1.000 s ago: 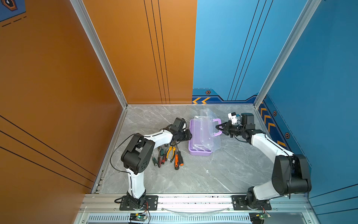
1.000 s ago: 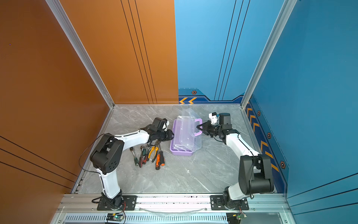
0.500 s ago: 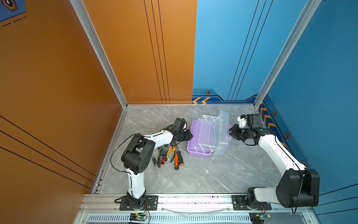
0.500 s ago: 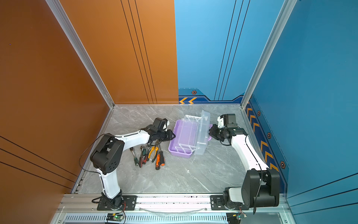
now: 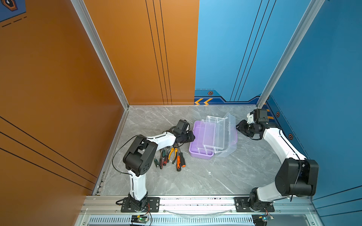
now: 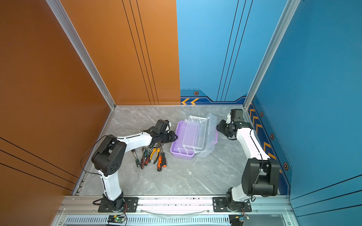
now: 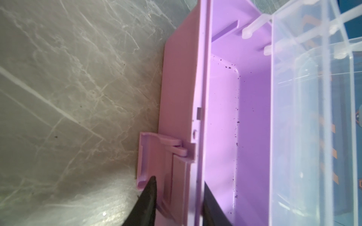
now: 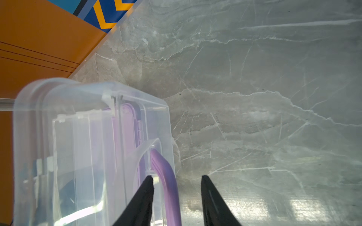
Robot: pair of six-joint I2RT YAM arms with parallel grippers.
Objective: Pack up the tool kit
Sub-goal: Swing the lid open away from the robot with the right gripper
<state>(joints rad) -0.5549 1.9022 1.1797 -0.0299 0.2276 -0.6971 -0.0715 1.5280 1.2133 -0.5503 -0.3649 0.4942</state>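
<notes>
The lilac tool kit case (image 5: 199, 154) (image 6: 182, 155) stands mid-table with its clear lid (image 5: 225, 135) (image 6: 208, 135) swung open to the right. My left gripper (image 5: 191, 137) (image 7: 179, 195) is partly open around the case's left wall (image 7: 203, 97), one finger outside by the latch (image 7: 156, 156) and one inside. My right gripper (image 5: 239, 128) (image 8: 177, 187) is open at the lid's far side, with the purple handle (image 8: 166, 176) loose between its fingers. Screwdrivers, one of them orange (image 5: 179, 162) (image 6: 159, 163), and yellow-handled pliers (image 5: 172, 151) (image 6: 154, 152) lie left of the case.
The tools lie in a tight bunch under my left forearm, right beside the case. The blue right wall stands close behind my right wrist. Bare marble floor (image 5: 215, 176) stretches from the case toward the front rail (image 5: 195, 201).
The clear lid has swung up and over to the right. My right gripper went right with the handle and then opened. My left gripper has kept its place on the case.
</notes>
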